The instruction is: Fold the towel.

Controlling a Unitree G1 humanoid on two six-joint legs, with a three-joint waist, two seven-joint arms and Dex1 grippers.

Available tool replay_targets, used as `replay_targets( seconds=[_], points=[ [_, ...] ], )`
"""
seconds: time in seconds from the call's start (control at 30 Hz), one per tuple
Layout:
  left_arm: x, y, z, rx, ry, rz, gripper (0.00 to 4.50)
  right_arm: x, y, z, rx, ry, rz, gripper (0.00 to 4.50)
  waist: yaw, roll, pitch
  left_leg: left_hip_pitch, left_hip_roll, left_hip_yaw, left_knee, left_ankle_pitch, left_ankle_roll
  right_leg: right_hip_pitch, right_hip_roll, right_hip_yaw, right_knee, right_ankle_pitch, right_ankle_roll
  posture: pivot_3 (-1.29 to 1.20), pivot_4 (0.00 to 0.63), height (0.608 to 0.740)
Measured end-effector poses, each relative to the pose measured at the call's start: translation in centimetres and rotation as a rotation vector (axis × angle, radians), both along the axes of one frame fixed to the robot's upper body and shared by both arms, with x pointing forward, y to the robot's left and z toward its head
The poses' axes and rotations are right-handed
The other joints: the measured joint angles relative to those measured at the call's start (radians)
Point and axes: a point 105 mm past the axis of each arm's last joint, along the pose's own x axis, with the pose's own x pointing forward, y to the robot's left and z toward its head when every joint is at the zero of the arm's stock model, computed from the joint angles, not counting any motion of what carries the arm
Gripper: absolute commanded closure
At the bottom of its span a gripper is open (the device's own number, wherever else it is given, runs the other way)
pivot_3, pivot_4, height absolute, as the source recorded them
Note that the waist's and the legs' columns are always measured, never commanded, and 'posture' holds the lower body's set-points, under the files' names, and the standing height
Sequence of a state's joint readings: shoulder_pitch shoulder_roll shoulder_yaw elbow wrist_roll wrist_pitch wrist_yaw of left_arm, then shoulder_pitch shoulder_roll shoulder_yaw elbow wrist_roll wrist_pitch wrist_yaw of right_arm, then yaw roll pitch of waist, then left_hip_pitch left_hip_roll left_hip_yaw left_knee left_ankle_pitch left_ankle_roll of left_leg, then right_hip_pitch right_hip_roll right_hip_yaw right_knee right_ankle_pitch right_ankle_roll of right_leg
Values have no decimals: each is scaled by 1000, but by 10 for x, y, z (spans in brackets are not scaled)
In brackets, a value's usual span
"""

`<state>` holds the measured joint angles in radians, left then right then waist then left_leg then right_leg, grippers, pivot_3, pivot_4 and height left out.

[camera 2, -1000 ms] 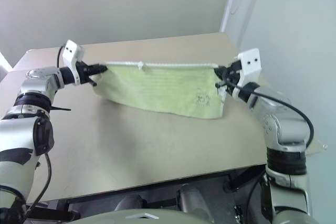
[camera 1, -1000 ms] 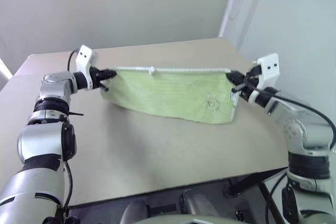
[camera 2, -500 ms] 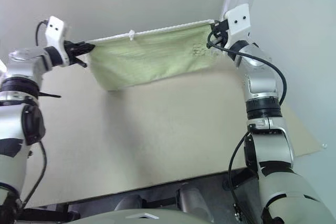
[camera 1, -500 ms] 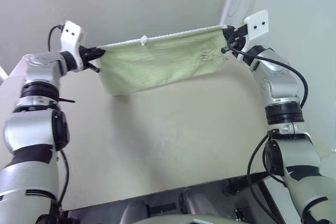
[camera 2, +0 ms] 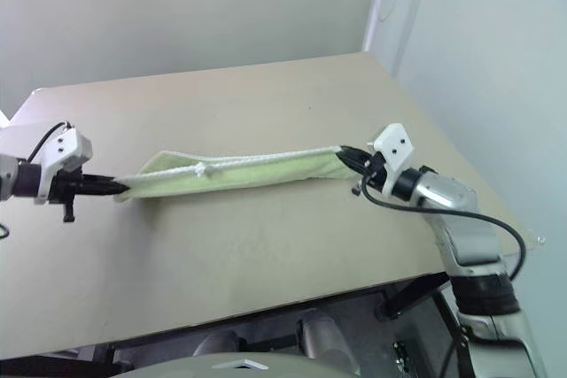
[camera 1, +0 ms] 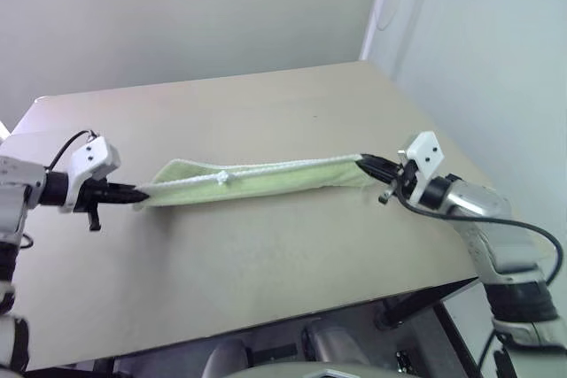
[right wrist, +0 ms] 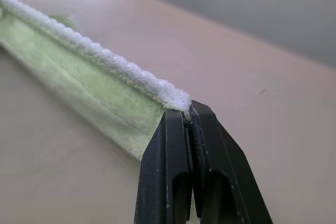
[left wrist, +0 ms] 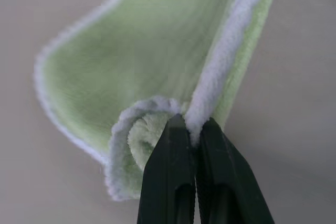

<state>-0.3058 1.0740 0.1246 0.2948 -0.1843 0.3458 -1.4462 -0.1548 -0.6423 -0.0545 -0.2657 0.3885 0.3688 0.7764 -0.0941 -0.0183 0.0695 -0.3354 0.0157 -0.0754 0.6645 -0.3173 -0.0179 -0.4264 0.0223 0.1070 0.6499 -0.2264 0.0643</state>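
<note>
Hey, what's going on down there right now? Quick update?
Left gripper and right gripper both shut on towel corners. Towel stretched between them, low over the table. Nothing in the way.

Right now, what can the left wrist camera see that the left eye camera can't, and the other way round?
Left wrist view: up close, black fingers pinched shut on the towel's white edging, with the corner curled into a little roll. Left eye view: the whole towel stretched between the left gripper and right gripper over the table, plus its small white loop tag. Both show the green towel held at its edge.
</note>
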Motion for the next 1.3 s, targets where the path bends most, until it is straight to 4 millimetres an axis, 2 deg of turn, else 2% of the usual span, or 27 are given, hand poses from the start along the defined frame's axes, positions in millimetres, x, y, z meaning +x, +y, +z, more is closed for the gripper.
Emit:
replay_targets(
  seconds=[0.07, 0.17, 0.3, 0.43, 0.57, 0.63, 0.77, 0.97, 1.07, 1.17, 1.3],
  points=[
    [-8, 4, -1, 14, 5, 10, 4500, -12, 2, -6, -22, 17, 24, 4471, 1, 0, 0, 1, 0, 0, 1, 0, 0, 1, 0, 0, 0, 0, 0, 0, 0, 740],
    [-22, 10, -6, 15, 38, 33, 4500, -39, 3, -24, -48, 89, 66, 4471, 0, 0, 0, 2, 0, 1, 1, 0, 0, 2, -1, 0, -1, 0, 0, 0, 0, 740],
    [-41, 13, -16, 13, 97, 47, 4500, -76, 3, -38, -58, 193, 135, 4471, -3, 1, 1, 0, 0, 2, -1, 0, 0, 0, -1, 0, -2, 0, 0, 0, 0, 740],
    [-52, 11, -26, 14, 136, 41, 4500, -89, -1, -37, -86, 207, 176, 4471, -3, -2, 1, 2, 0, 3, 0, 0, 0, 0, -1, 0, -3, 0, 0, 0, 0, 740],
    [-51, 10, -25, 3, 125, 44, 4500, -91, -4, -34, -117, 203, 208, 4471, -2, -4, 2, 2, 1, 3, 0, 0, -1, 0, -1, 0, -4, 0, 0, 0, 0, 740],
    [-44, 11, -21, -3, 97, 61, 4500, -88, -3, -30, -115, 189, 214, 4471, -3, -5, 3, 2, 1, 3, 0, -1, -1, 0, -1, 0, -5, 0, 0, 0, 0, 740],
    [-24, 15, -11, -51, 41, 119, 4500, -61, 0, -17, -127, 113, 192, 4471, -8, -5, 3, 2, 1, 3, 0, 0, -1, 0, -1, -1, -8, 0, 0, 0, 0, 740],
    [-15, 21, -24, -95, 61, 171, 4500, -27, 7, -33, -126, 113, 113, 4471, -5, -4, 3, -2, 1, 3, -3, -1, 0, -5, -1, 0, -4, 0, -1, 0, 0, 740],
    [-1, 19, -24, -120, 21, 180, 4500, -5, 6, -35, -140, 82, 57, 4471, 1, -4, 3, -2, 0, 3, -2, -1, 0, -4, -1, -1, -4, 0, -1, 0, 0, 740],
    [12, 20, -27, -139, 10, 203, 4500, 8, 8, -40, -144, 75, 31, 4471, 2, -4, 3, -2, 0, 3, -2, -1, 0, -3, -1, -1, -4, 0, -1, 0, 0, 740],
    [28, 20, -40, -143, 32, 232, 4500, 21, 10, -47, -151, 86, 5, 4471, 0, -5, 3, -1, -1, 2, -1, -1, 0, -2, -1, 0, -3, 1, -1, 0, 0, 740]
  ],
)
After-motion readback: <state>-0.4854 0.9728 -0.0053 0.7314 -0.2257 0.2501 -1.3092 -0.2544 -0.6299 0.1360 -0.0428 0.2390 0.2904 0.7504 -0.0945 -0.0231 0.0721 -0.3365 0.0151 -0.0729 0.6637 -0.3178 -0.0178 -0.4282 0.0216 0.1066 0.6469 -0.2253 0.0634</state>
